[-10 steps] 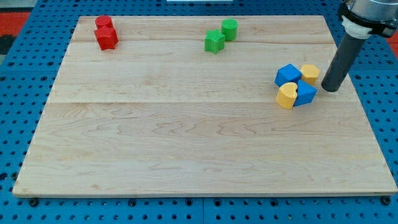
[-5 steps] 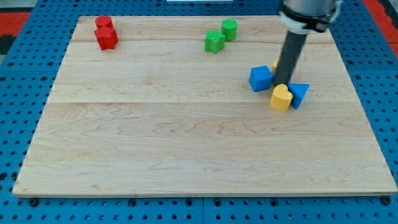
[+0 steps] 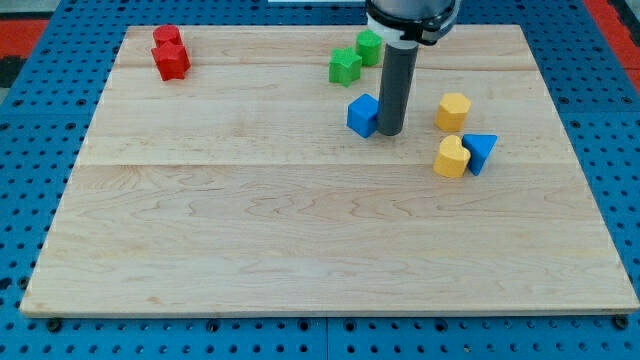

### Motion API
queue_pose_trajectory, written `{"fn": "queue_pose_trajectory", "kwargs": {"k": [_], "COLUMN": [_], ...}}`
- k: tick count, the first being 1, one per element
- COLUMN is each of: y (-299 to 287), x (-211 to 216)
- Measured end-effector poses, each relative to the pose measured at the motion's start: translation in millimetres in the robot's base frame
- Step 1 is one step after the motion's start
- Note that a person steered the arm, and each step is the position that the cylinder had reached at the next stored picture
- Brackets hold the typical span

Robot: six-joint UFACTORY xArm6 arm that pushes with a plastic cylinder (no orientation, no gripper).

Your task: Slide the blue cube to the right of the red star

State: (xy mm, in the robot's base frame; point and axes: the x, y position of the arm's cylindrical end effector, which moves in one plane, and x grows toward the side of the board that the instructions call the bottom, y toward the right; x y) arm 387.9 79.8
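Blue cube (image 3: 363, 115) sits on the wooden worktop (image 3: 300, 230), a little right of the middle and in the upper half of the view. My tip (image 3: 390, 133) is touching its right side, the dark rod standing upright just beside it. I have no hand on this arm, only the rod, so nothing is gripped. The red star (image 3: 172, 62) is far away near the view's top left corner, with another red block (image 3: 166, 37) touching it from above; its shape I cannot tell. Just above the cube, near the view's top, lie a green star (image 3: 345, 67) and a green cylinder (image 3: 369, 46), close together. To the right of my tip there is a yellow block (image 3: 453, 110), and below it a second yellow block (image 3: 451, 157) touching a blue triangular block (image 3: 480, 152).
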Motion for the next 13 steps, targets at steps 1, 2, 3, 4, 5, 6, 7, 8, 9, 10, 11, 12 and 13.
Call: {"fn": "queue_pose_trajectory", "kwargs": {"k": [1,2,3,4,5,6,7,8,9,10,11,12,13], "y": [-1.5,-1.5,-1.5,-1.5,-12.2,-39.0,-66.1,-99.2,-142.8,-174.0,-180.6,-189.7,-198.1], "x": [-8.6,-22.1,-31.5,-32.7,-32.7,-32.7,-32.8,-32.8,-32.8,-33.0,-33.0,-34.7,-42.4]}}
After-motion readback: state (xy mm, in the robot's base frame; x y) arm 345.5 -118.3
